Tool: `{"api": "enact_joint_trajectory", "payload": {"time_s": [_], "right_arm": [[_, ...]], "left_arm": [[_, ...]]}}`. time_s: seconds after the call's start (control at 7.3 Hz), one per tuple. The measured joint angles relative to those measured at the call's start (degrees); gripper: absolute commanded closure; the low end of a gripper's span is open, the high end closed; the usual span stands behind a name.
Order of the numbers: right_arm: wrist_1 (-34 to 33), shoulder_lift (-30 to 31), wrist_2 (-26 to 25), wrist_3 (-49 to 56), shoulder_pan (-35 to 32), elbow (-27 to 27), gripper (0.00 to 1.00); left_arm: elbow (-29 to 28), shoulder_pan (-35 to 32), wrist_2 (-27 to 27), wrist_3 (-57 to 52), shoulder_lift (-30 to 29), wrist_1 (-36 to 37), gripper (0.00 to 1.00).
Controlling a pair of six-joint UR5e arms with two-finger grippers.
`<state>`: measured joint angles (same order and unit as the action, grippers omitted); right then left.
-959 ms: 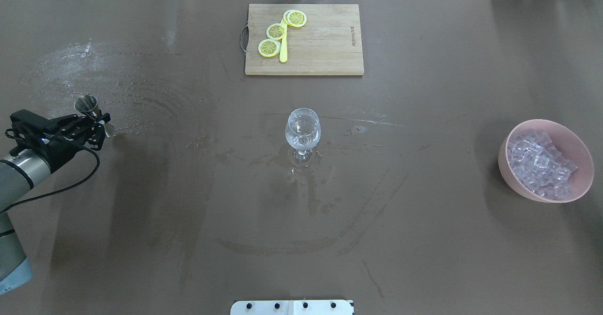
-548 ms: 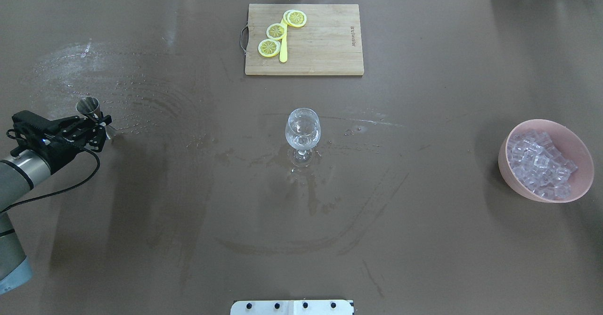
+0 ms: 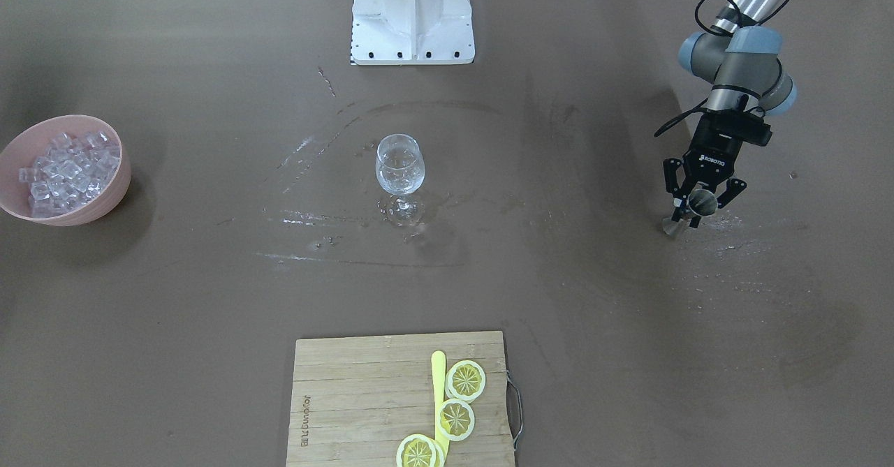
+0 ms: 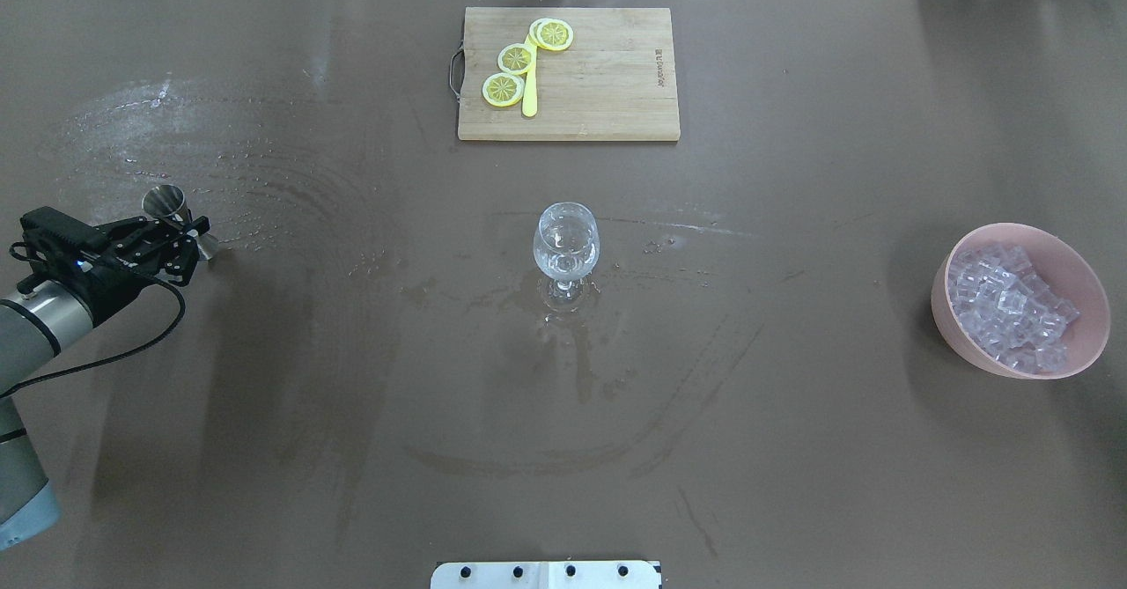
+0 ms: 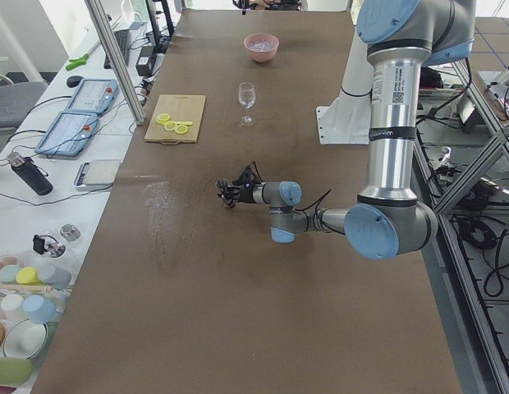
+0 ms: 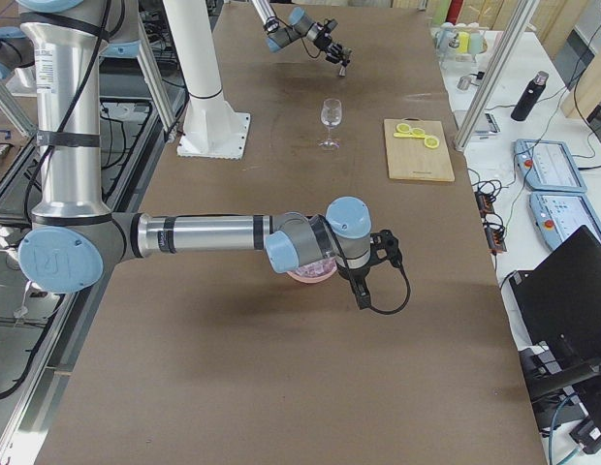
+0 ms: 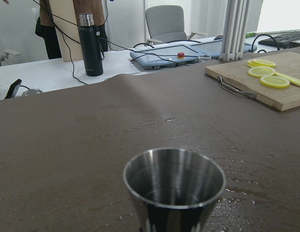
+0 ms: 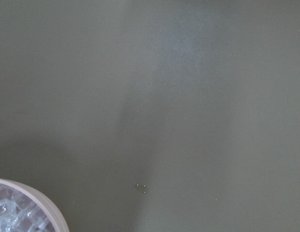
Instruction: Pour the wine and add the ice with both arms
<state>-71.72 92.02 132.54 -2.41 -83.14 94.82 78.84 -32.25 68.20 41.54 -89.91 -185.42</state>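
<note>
The left hand (image 4: 195, 235) sits low at the counter's (image 4: 792, 448) far left edge in the overhead view. Its black fingers (image 3: 675, 186) are opening around the narrow waist of a steel jigger (image 4: 165, 199), whose lower cone is on or just above the wet brown surface. In the left wrist view, the jigger's open upper cup fills the foreground, its mouth facing up. The left arm (image 4: 31, 325) runs back from the hand toward the near left corner, with a black cable looping beside it. Dried and wet streaks spread over the counter beyond the jigger. At the middle of the counter, well apart from the hand, a wine glass (image 4: 565, 241) stands upright among small puddles. Beyond it, near the far edge, a wooden cutting board (image 4: 607, 87) carries lemon slices (image 4: 503, 89) and a yellow stick (image 4: 529, 100). The ice (image 4: 1008, 307) lies heaped in a pink bowl (image 4: 1021, 230) at the right side of the counter. The right hand (image 6: 383, 254) shows only in the side view, raised on a level right arm (image 6: 204, 234) by the bowl; it is fully open. Its wrist camera catches just the bowl's rim and a few cubes in one corner.
</note>
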Motion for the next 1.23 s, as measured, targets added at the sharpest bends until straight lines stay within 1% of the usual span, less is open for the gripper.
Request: {"api": "enact_joint_trajectory", "payload": {"time_s": [0.27,0.41,0.55,1.23], "right_arm": [[0.0,0.0,0.0,0.0,0.0,0.0,0.00],[0.0,0.0,0.0,0.0,0.0,0.0,0.00],[0.0,0.0,0.0,0.0,0.0,0.0,0.00],[0.0,0.0,0.0,0.0,0.0,-0.1,0.00]], "left_arm": [[0.0,0.0,0.1,0.0,0.0,-0.5,0.49],[0.0,0.0,0.1,0.0,0.0,-0.6,0.30],[0.0,0.0,0.1,0.0,0.0,-0.7,0.01],[0.0,0.0,0.1,-0.1,0.2,-1.3,0.01]]}}
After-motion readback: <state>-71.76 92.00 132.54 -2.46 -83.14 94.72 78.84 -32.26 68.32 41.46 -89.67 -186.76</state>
